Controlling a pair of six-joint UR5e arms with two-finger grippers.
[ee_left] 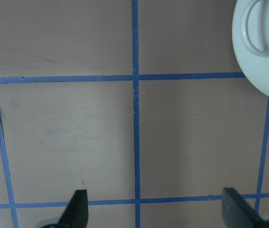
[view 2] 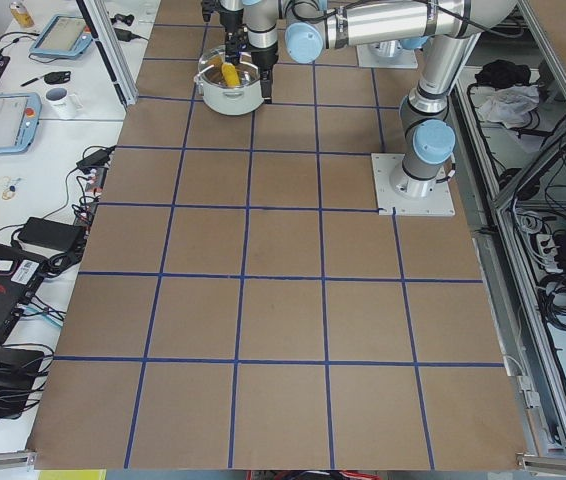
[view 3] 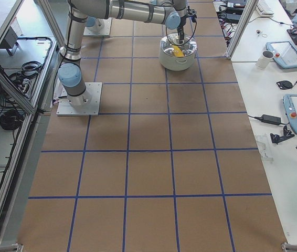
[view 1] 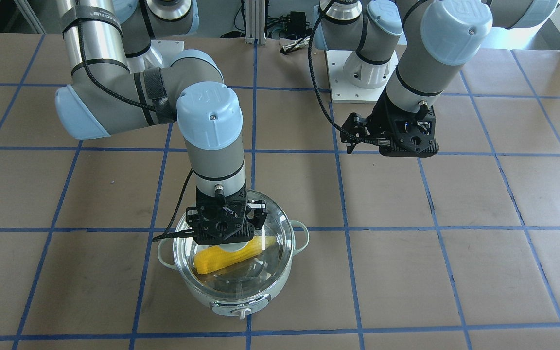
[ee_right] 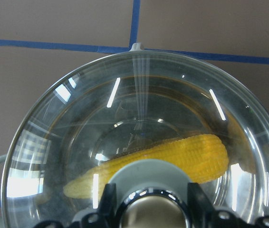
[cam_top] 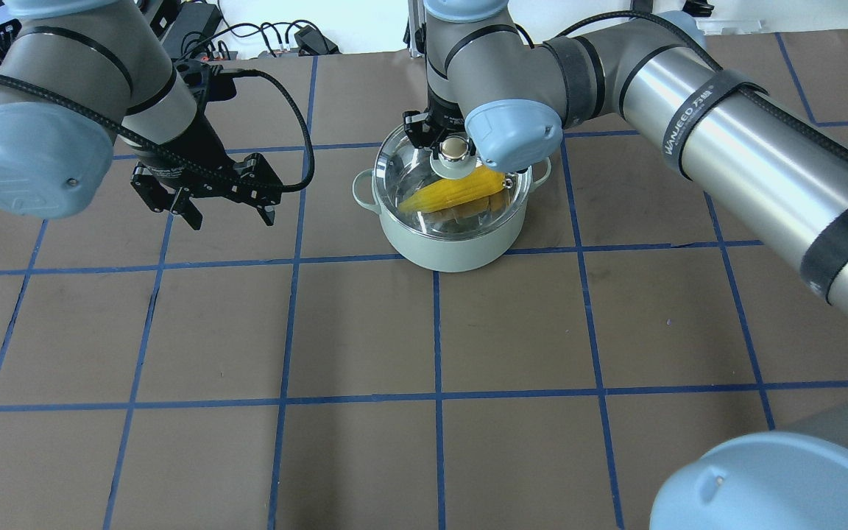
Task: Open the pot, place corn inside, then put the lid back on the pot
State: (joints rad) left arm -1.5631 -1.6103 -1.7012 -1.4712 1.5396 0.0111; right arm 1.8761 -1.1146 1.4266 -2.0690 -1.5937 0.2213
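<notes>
The mint-green pot (view 1: 260, 290) stands on the table with the glass lid (view 1: 280, 245) on it. The yellow corn (view 1: 221, 258) lies inside, seen through the glass, also in the right wrist view (ee_right: 172, 152). My right gripper (view 1: 224, 233) is straight above the pot with its fingers (ee_right: 107, 199) opening on both sides of the lid's beige knob (cam_top: 455, 147). My left gripper (cam_top: 231, 219) is open and empty. It hovers over bare table beside the pot; one loop handle (ee_left: 258, 33) shows in its wrist view.
The table is brown board with a blue tape grid (cam_top: 435, 331). The pot (cam_top: 453, 246) is the only object on it. Cables and power bricks (cam_top: 277, 40) lie beyond the far edge. Side benches hold tablets and a mug (view 2: 61, 100).
</notes>
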